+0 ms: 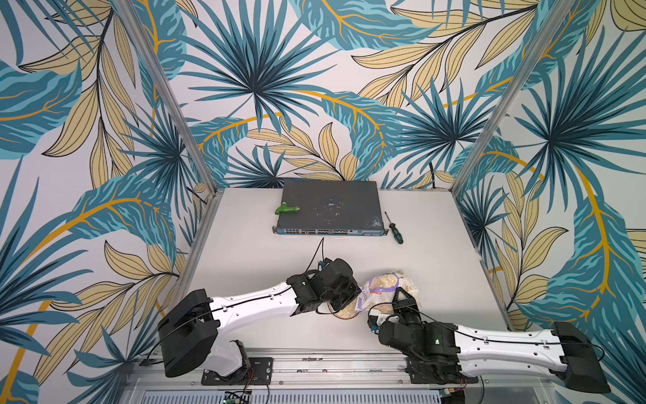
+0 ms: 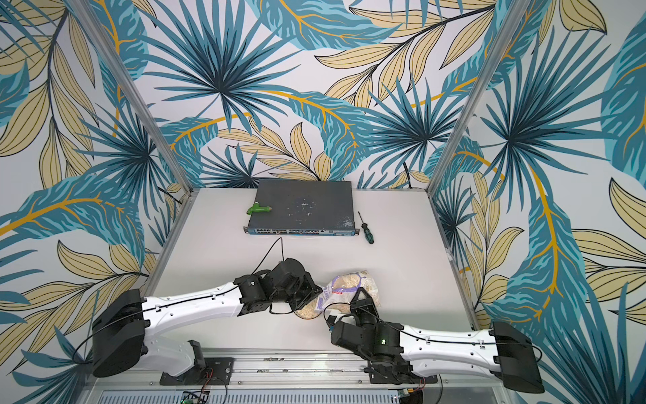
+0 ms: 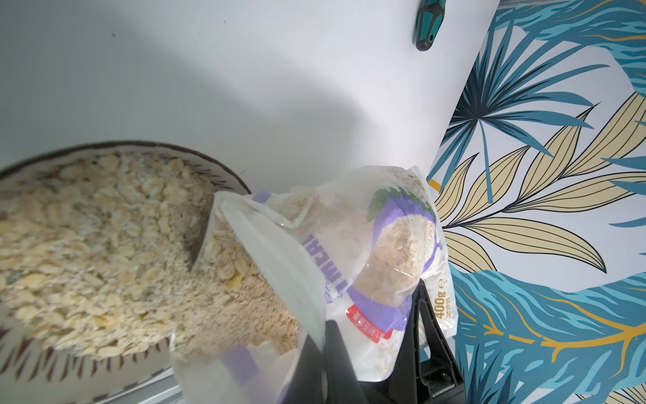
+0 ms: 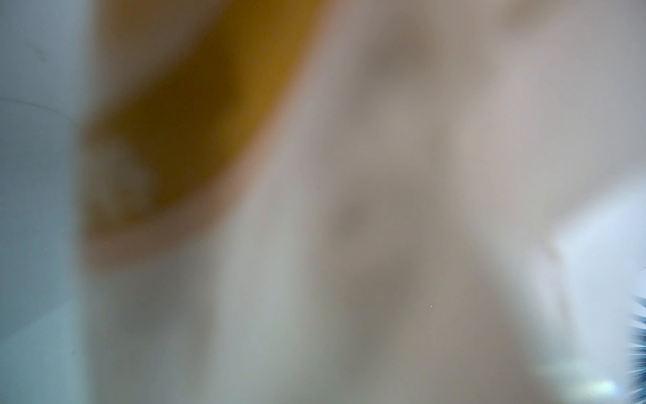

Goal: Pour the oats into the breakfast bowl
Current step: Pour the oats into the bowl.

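left arm (image 1: 251, 307) and right arm (image 1: 500, 344): white shells with dark screws, black joints and bases, thin black cables (image 1: 316, 250) along each; green light (image 1: 436, 341) at 5 o'clock.

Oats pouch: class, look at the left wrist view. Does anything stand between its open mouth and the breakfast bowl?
Nothing visible does. The oats pouch is tipped with its open mouth over the rim of the breakfast bowl, and flakes already lie heaped in the bowl.
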`<state>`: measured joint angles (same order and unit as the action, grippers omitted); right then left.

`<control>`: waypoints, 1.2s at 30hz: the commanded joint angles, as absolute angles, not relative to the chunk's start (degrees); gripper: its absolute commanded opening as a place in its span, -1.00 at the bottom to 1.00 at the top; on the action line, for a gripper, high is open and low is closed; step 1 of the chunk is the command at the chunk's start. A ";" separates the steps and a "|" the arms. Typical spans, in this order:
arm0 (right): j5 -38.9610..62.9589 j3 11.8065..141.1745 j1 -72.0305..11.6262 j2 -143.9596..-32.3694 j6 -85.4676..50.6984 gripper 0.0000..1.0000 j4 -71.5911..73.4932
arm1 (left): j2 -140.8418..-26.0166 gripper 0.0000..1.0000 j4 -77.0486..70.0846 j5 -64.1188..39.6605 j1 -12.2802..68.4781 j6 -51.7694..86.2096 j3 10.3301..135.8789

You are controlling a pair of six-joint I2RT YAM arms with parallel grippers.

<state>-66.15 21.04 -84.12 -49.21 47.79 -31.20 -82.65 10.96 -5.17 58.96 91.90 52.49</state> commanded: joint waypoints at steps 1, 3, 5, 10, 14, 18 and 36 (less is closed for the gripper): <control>-66.54 19.82 -84.45 -47.34 45.72 -1.00 -31.44 | -82.62 -0.84 10.68 -4.87 59.26 90.31 55.90; -65.27 19.42 -84.46 -45.72 45.34 -1.00 -31.17 | -82.64 -0.84 11.44 -4.48 59.24 90.06 56.44; -65.23 18.66 -84.39 -44.00 45.41 -1.00 -30.56 | -82.69 -0.84 12.10 -4.06 59.24 89.73 57.04; -65.48 17.39 -84.44 -42.00 45.23 -1.00 -30.34 | -82.87 -0.85 13.36 -3.38 59.08 89.19 58.25; -64.98 17.50 -84.44 -41.99 43.29 -1.00 -29.71 | -82.96 -0.86 13.98 -3.60 58.42 88.62 59.31; -63.20 18.45 -84.46 -40.32 39.80 -1.00 -29.07 | -82.95 -0.90 16.29 -3.36 57.86 87.24 61.42; -61.54 18.39 -83.85 -35.89 33.35 -1.00 -21.10 | -84.40 -1.00 28.79 -5.23 53.74 80.07 74.39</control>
<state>-59.70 17.87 -83.70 -37.50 34.68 -25.96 -85.12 29.85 -7.70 55.22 82.21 71.44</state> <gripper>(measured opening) 0.430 0.065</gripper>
